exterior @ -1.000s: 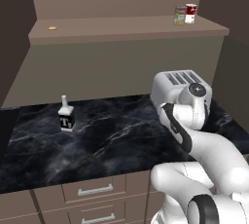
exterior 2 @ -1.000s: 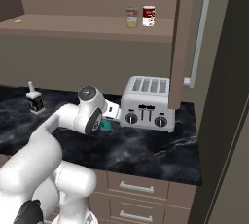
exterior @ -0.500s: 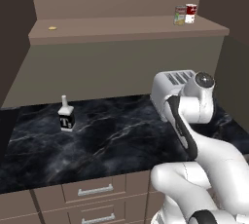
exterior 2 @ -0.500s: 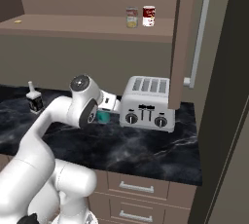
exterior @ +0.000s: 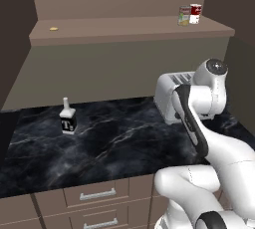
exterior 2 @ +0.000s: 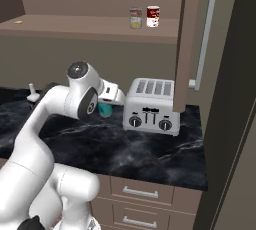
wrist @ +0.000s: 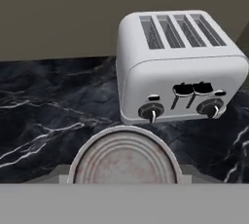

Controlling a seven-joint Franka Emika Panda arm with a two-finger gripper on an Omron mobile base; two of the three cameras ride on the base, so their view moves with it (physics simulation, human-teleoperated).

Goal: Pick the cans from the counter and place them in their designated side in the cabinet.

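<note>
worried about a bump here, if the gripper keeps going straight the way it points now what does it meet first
Probably the counter: it lies ahead of the gripper, past the teal can it holds, with the toaster off to the side. Depth is hard to judge.

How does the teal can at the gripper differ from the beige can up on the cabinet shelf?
The teal can is plain teal; the beige can carries a red and green label. The teal can is down by the counter, at the gripper beside the toaster; the beige can stands upright on the shelf next to a red-and-white can. Both are small cylinders.
</note>
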